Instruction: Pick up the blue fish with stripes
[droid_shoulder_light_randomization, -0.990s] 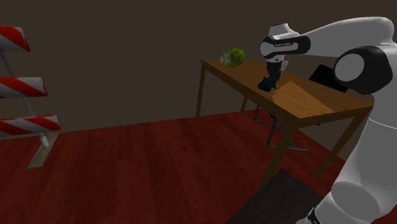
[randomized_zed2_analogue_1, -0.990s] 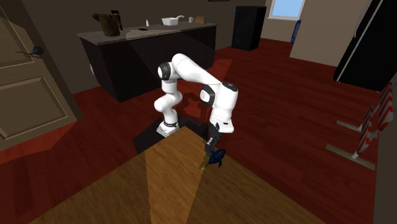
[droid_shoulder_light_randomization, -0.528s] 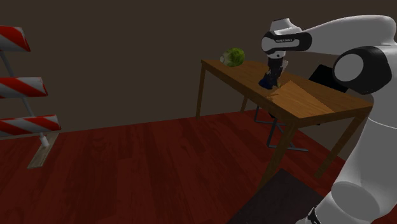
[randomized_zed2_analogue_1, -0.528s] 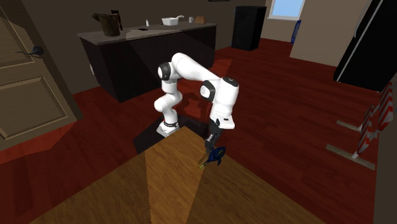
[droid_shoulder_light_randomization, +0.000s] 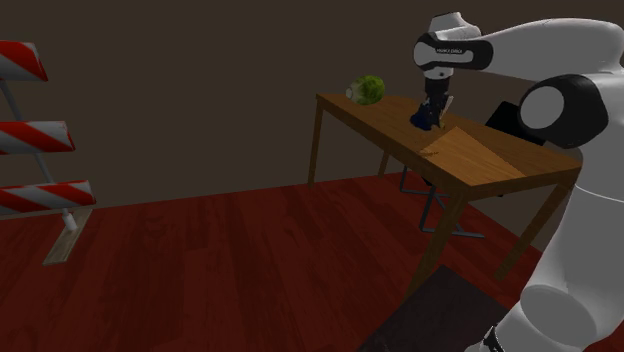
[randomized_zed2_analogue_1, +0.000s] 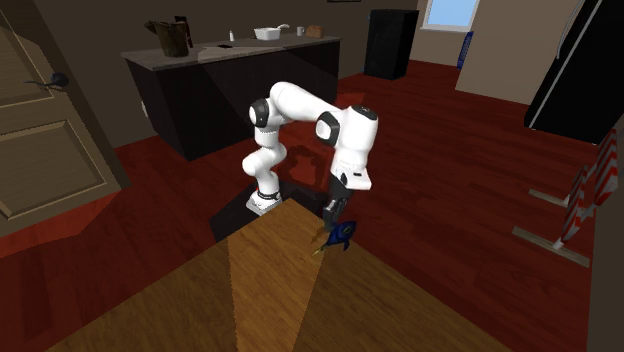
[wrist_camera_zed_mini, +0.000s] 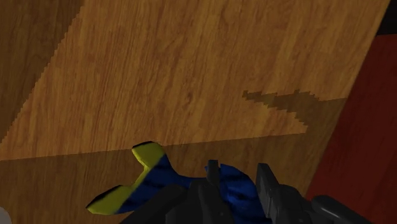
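The blue fish (wrist_camera_zed_mini: 159, 184), dark-striped with a yellow tail (wrist_camera_zed_mini: 147, 156), hangs clasped between the black fingers (wrist_camera_zed_mini: 270, 191) of my gripper (wrist_camera_zed_mini: 238, 200). In the shoulder view the gripper (droid_shoulder_light_randomization: 428, 112) holds the fish (droid_shoulder_light_randomization: 422, 120) a little above the wooden table (droid_shoulder_light_randomization: 470, 160). Seen from the second exterior view, the fish (randomized_zed2_analogue_1: 340, 236) dangles below the gripper (randomized_zed2_analogue_1: 331, 213), clear of the table top (randomized_zed2_analogue_1: 270, 290), near the table's edge on that view's right.
A green round object (droid_shoulder_light_randomization: 369, 89) lies at the table's far end. A dark chair (droid_shoulder_light_randomization: 510, 120) stands behind the table. Red-white striped barriers (droid_shoulder_light_randomization: 35, 130) stand on the floor at the shoulder view's left. A dark counter (randomized_zed2_analogue_1: 230, 70) lies behind the arm.
The gripper has risen with the fish held in it, lifting the fish off the table surface. The arm's wrist moved upward.
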